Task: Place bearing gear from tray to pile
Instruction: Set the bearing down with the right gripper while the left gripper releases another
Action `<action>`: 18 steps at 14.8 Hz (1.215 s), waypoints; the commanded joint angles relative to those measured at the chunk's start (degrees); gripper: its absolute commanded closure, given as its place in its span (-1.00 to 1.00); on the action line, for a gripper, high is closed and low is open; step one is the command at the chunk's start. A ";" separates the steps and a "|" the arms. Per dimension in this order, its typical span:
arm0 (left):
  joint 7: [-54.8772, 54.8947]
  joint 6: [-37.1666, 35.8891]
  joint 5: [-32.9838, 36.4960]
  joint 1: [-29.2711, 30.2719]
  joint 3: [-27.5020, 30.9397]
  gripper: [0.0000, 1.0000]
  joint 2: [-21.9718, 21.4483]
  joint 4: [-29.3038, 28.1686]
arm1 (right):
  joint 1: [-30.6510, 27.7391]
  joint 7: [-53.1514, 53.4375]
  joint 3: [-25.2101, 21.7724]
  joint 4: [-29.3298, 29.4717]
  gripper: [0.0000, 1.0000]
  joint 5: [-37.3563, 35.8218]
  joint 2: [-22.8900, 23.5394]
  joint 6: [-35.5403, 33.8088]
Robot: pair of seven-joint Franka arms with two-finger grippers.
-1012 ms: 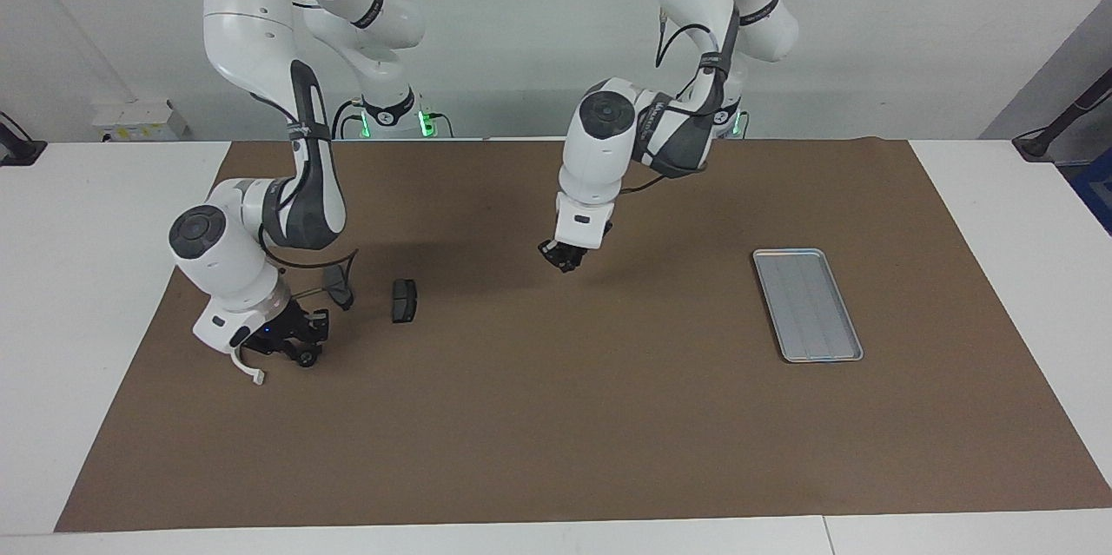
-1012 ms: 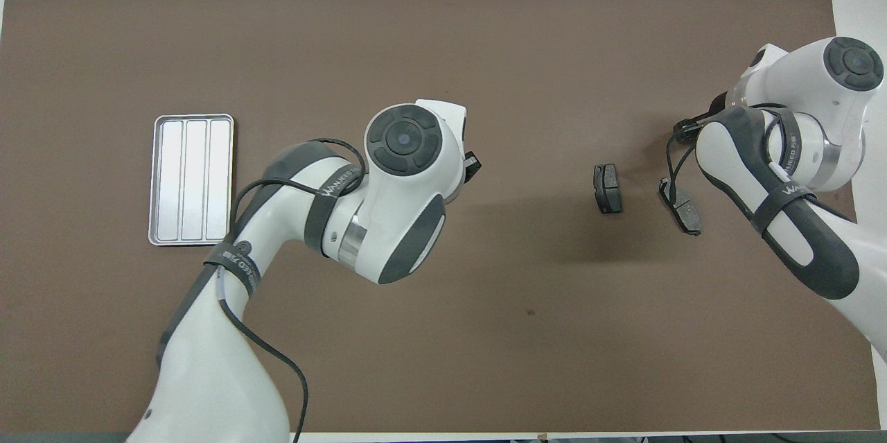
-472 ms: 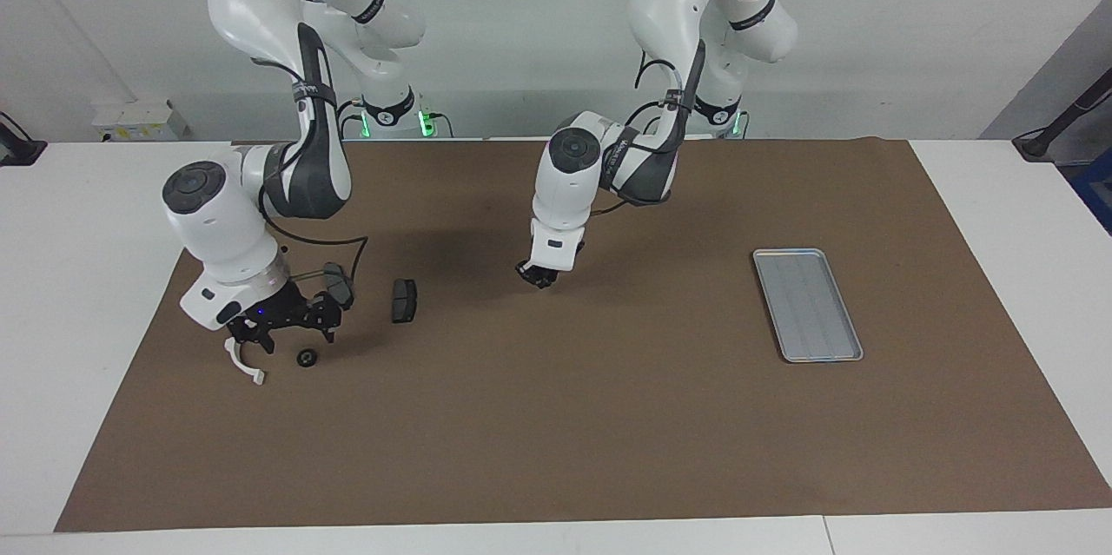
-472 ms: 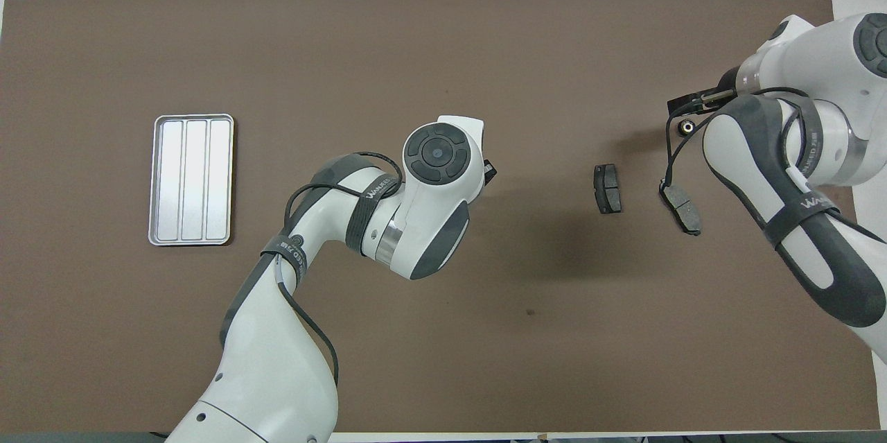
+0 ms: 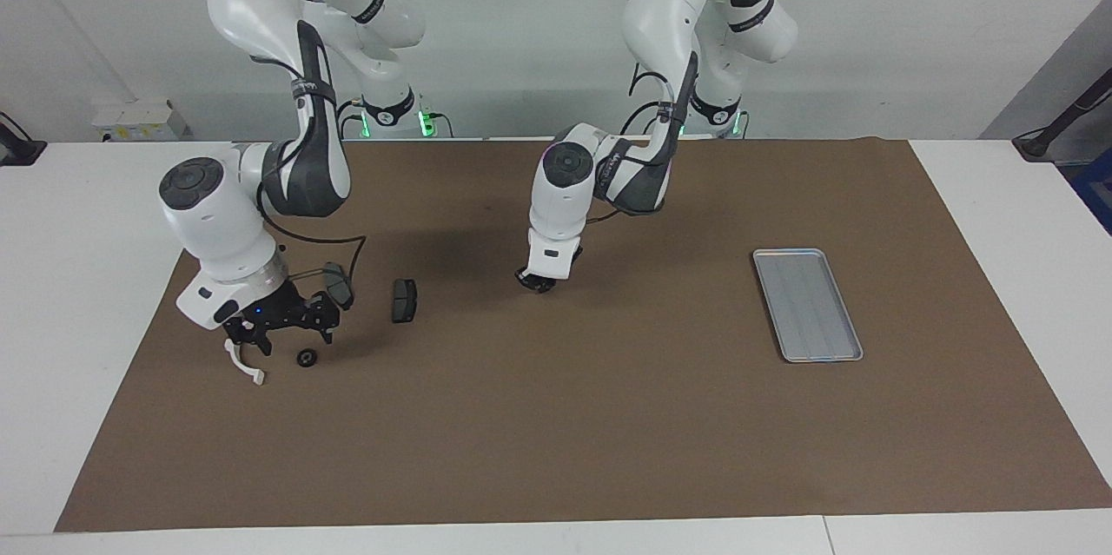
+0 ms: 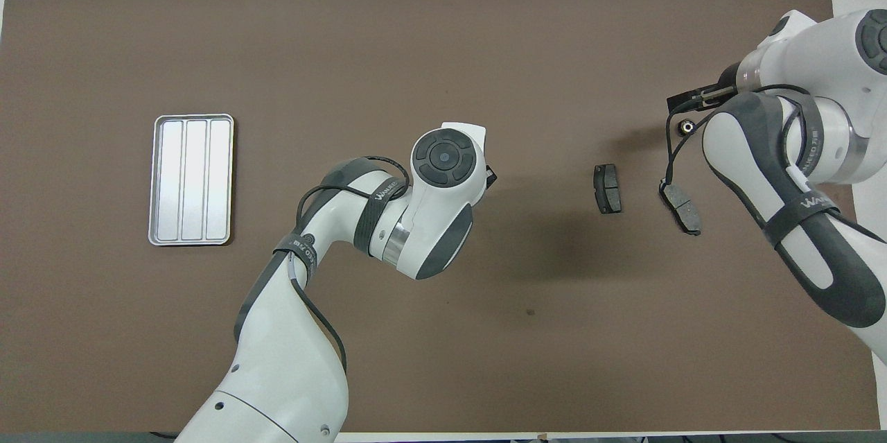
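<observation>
Facing view, entries from the robots' side outward.

Left claw (image 5: 536,281): hangs low over the middle of the surface (image 5: 556,451). It has drifted a little toward the right arm's end over the last second. Cannot tell its state, or whether anything is in it; little of it is visible.

Two dark brake pads (image 5: 404,300) (image 5: 339,284): lying toward the right arm's end, unmoved.

Tray (image 5: 808,305): toward the left arm's end, nothing seen in it.

Right claw (image 5: 280,333): a second ago it was down at the surface with the bearing gear at its tips. Now it is raised slightly and spread wide, holding nothing.

Bearing gear (image 5: 306,357): small dark ring, lying free on the surface just below the right claw. It is farther from the robots than the pads and just beside the white bracket (image 5: 243,366).

Judgement: release made; the gear sits within the pile, so the placing looks done. What remains is for the right arm to lift clear without brushing the gear or the bracket. The gear is round and could roll if nudged.
</observation>
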 commanded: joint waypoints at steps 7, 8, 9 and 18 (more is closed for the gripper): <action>-1.98 -4.89 -0.15 -0.09 1.48 -0.78 -0.39 1.63 | 5.06 9.58 0.06 0.86 -1.00 -0.20 -0.74 -4.14; -1.80 -6.47 0.11 0.43 2.09 -0.94 -1.96 1.55 | 5.24 10.02 0.06 0.95 -1.00 -0.20 -0.74 -4.40; -1.36 -8.75 0.72 1.31 3.06 -1.00 -3.71 1.55 | 5.16 10.03 0.06 0.95 -1.00 -0.20 -0.74 -4.32; 26.11 -28.97 0.90 20.10 4.47 -1.00 -20.41 -0.21 | 16.12 32.59 0.23 0.07 -0.97 -0.20 -2.15 -4.67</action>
